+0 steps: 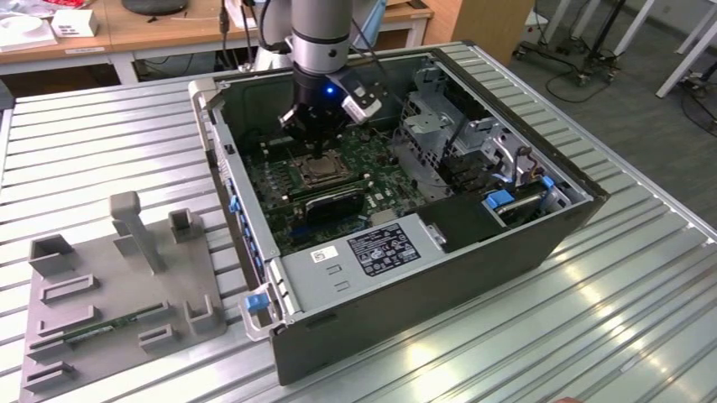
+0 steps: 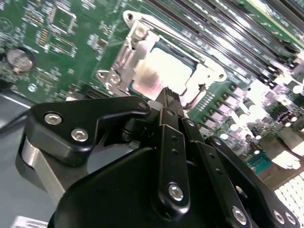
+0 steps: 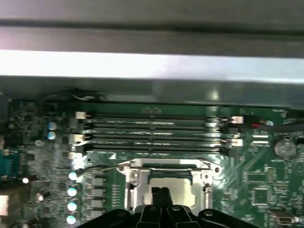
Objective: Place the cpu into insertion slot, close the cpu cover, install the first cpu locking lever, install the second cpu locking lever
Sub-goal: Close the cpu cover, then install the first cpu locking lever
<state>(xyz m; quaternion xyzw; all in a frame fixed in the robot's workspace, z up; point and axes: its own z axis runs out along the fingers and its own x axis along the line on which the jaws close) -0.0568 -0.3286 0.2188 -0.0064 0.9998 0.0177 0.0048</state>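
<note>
The cpu [image 2: 164, 71] shows its pale silvery face inside the insertion slot [image 1: 317, 172] on the green motherboard. Around the chip, the cpu cover [image 2: 138, 47] lies flat as a silvery frame. My gripper [image 2: 167, 95] hangs just above the near edge of the chip, its two black fingers pressed together and holding nothing. In the first wrist view the gripper [image 3: 161, 195] stands in front of the cpu [image 3: 183, 190] and the cover [image 3: 135, 178]. A thin wire lever [image 3: 102, 167] runs along the socket's side. From outside, the gripper [image 1: 322, 151] reaches down into the open case.
Long black memory slots [image 3: 152, 133] lie just beyond the socket. The case wall [image 1: 218, 143], a metal drive cage [image 1: 448, 126] and the power supply [image 1: 370, 252] hem in the board. A grey fixture tray [image 1: 112, 285] sits on the ribbed table at the exterior view's left.
</note>
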